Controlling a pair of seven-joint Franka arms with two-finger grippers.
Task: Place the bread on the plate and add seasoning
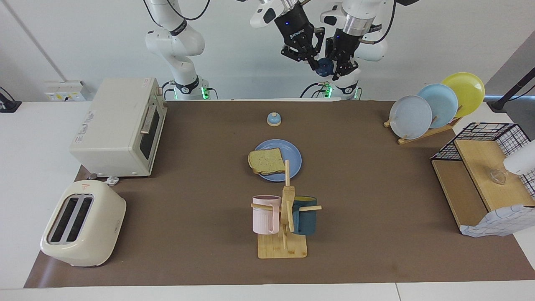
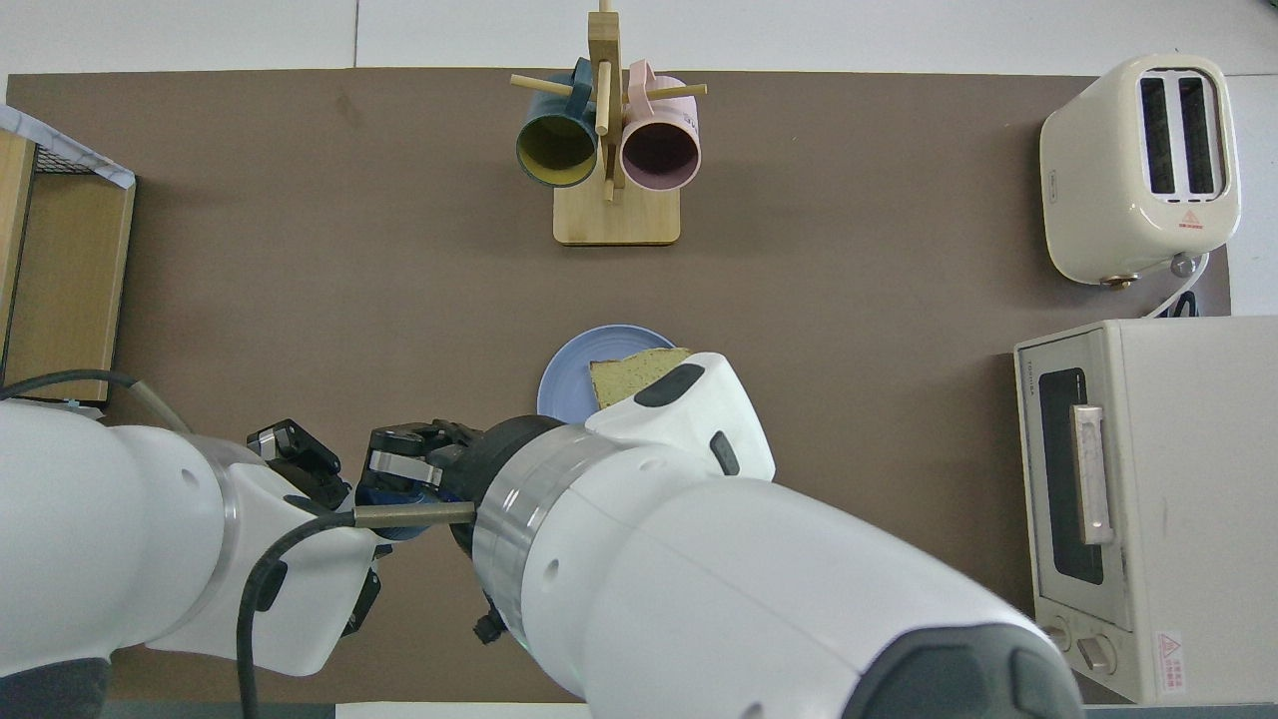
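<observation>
A: Where is the seasoning [image 1: 324, 66]?

B: Up in the air at the top centre of the facing view. Only its navy cap shows, between the right gripper [image 1: 312, 62] and the left gripper [image 1: 340, 69]. Both are touching it or just beside it. I cannot tell which of them grips it, but the right one is nearly closed and the left one about a third open.

A: So what makes the sprinkle go well?

B: I'd bring the bottle over the middle of the frame, right above the bread [image 1: 266, 161], before tipping it. It should be kept low so nothing scatters onto the table [image 1: 376, 188].

A: And the containers?

B: The plate [image 1: 292, 156] holds the slice, with one corner overhanging its rim. The pink mug [image 2: 659, 150] and the teal mug [image 2: 556, 150] look empty. So do the toaster [image 1: 83, 221] slots
</observation>
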